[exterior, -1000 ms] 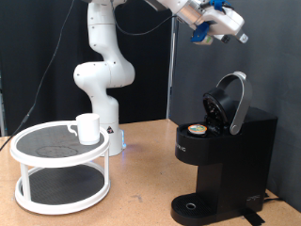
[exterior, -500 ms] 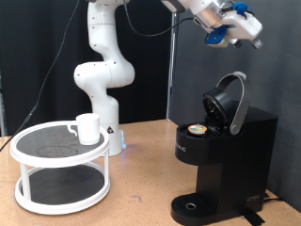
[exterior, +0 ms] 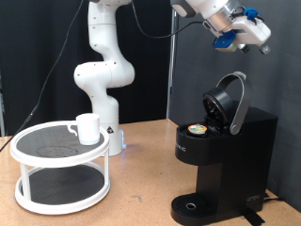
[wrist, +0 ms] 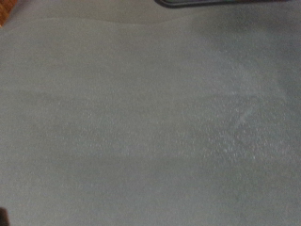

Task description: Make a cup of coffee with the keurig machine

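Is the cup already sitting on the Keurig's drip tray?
No. The cup stands on the white rack at the exterior view's left, and the Keurig drip tray is bare.

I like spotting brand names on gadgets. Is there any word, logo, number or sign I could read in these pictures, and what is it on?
Only part of one can be read.
Front of the coffee machine: small pale letters below the pod, partly readable as "RIG", from the brand name Keurig.
White cup on the round rack: plain, no print visible.
Robot arm and its tool: no legible label.
Wrist view: only a blurry grey surface, no text.
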